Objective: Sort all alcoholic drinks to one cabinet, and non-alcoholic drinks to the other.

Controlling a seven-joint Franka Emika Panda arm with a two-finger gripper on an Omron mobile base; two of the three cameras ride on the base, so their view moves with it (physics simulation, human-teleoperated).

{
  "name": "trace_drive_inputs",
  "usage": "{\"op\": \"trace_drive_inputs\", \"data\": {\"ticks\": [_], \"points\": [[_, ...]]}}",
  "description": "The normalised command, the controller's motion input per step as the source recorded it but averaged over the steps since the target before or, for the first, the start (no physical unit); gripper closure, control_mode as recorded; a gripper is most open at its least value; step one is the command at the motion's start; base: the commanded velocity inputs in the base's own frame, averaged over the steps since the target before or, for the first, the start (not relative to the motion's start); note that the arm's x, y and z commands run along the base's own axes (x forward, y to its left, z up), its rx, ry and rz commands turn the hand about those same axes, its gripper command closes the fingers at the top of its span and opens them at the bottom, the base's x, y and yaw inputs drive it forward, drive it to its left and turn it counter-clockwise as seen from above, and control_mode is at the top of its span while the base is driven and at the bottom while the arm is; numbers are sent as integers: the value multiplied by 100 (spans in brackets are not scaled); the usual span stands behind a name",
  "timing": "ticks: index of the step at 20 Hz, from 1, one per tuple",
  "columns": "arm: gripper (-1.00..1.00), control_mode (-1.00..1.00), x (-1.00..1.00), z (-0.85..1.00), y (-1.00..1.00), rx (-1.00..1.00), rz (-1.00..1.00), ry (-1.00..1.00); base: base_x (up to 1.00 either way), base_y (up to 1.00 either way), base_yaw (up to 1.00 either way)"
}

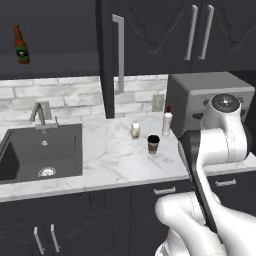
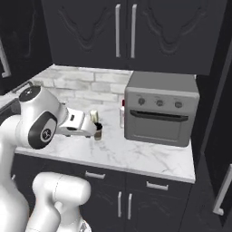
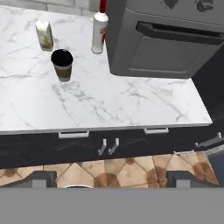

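Observation:
A brown beer bottle (image 1: 21, 45) stands on the dark shelf of the upper left cabinet (image 1: 60, 60), whose narrow door (image 1: 106, 55) hangs open with a long silver bar handle. On the marble counter (image 1: 115, 155) stand a pale carton (image 1: 135, 130), a black-lidded paper cup (image 1: 153, 144) and a white bottle with a red cap (image 1: 167, 121). The hand view shows the same cup (image 3: 62, 64), carton (image 3: 44, 35) and white bottle (image 3: 99, 31). My gripper (image 3: 113, 179) is open and empty, hovering in front of the counter's edge, short of the cup (image 2: 98, 131).
A grey toaster oven (image 2: 161, 108) stands right of the white bottle. A dark sink (image 1: 40, 150) with a faucet lies at the counter's left. A tall shut cabinet door with a long silver handle (image 2: 222, 192) stands at the far right. Carved-panel upper doors (image 2: 124, 31) are shut.

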Motion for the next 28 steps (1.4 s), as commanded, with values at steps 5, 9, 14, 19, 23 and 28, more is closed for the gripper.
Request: {"op": "trace_drive_inputs", "data": {"ticks": [5,9,14,19,23,28], "points": [[-100,100,0,0,0,0,0,0,54,-33,0],[-100,100,0,0,0,0,0,0,31,-39,0],[-100,-100,38,-11,-6,1,0,0,4,-5,0],[-100,-100,89,-14,6,0,-10,1,0,0,0],[-100,-100,96,-31,0,0,-18,7,0,0,0],[-100,-100,58,-32,0,0,-25,8,0,0,0]]}}
